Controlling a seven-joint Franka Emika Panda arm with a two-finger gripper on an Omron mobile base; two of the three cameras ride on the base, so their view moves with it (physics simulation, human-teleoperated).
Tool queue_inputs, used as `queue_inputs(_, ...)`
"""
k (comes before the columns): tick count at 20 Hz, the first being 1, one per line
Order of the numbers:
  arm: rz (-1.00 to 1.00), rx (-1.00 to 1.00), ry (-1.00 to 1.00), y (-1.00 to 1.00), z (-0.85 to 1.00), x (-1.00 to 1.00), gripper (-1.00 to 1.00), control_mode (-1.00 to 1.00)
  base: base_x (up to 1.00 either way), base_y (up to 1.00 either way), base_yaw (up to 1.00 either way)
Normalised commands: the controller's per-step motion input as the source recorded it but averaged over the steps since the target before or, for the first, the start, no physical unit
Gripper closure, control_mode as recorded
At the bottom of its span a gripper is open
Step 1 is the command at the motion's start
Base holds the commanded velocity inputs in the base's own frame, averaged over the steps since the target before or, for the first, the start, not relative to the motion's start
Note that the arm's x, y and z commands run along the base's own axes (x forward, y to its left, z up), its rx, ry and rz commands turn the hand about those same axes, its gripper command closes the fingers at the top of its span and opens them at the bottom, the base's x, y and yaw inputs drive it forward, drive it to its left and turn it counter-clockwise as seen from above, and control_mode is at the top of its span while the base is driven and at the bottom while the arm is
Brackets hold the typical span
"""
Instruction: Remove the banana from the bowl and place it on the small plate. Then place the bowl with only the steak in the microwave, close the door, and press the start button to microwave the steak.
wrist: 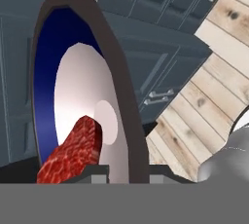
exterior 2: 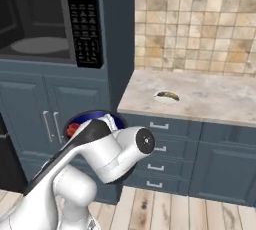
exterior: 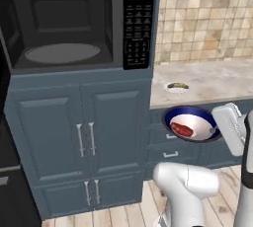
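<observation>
1. My left base camera sits behind me on the left, looking forward and down at the microwave [exterior: 74, 23], which fills its upper left.
2. My right base camera looks from behind on the right; the microwave [exterior 2: 50, 19] sits upper left, with the counter [exterior 2: 210, 99] to its right. Both share these.
3. My hand camera presses close against the bowl [wrist: 73, 96].

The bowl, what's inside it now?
Only the steak lies in the bowl. Part of the bowl's inside is covered by the gripper clamped on its rim.
</observation>
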Motion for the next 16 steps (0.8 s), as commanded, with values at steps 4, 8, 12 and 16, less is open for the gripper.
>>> queue_inputs(4,0.0,0.0,0.0,0.0,0.0,0.0,1.0,1.0,0.27,1.0,-0.14)
queue_inputs(8,0.0,0.0,0.0,0.0,0.0,0.0,1.0,1.0,0.47,0.94,-0.01)
queue_inputs(12,0.0,0.0,0.0,0.0,0.0,0.0,1.0,1.0,0.32,0.02,-0.02)
queue_inputs(16,0.0,0.0,0.0,0.0,0.0,0.0,1.0,1.0,0.38,0.33,-0.02)
